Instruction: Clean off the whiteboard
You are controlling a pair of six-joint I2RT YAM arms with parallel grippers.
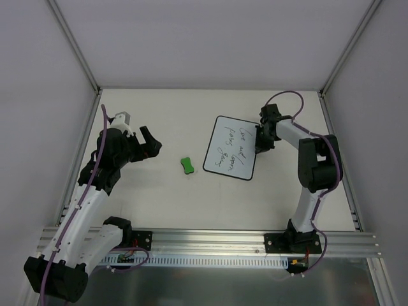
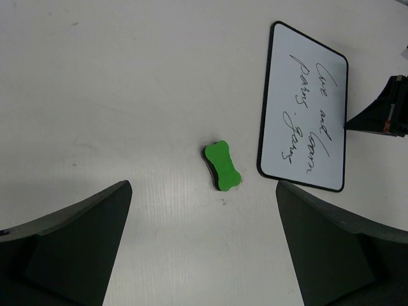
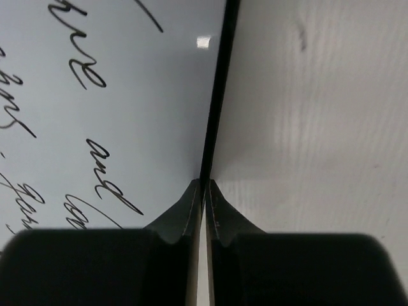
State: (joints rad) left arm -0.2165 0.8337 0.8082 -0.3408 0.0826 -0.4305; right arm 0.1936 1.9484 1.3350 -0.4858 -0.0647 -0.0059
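The whiteboard point(image 1: 230, 148) lies flat on the table right of centre, with dark handwriting on it; it also shows in the left wrist view point(image 2: 305, 108) and the right wrist view point(image 3: 115, 95). A small green eraser point(image 1: 187, 166) lies on the table just left of the board, also in the left wrist view point(image 2: 222, 166). My left gripper point(image 1: 152, 143) is open and empty, above the table left of the eraser point(image 2: 203, 191). My right gripper point(image 1: 262, 143) is shut, its tips point(image 3: 206, 185) set down on the black rim at the board's right edge.
White walls with metal posts close in the table on the left point(image 1: 76, 44), back and right point(image 1: 350, 44). An aluminium rail point(image 1: 210, 241) carrying both arm bases runs along the near edge.
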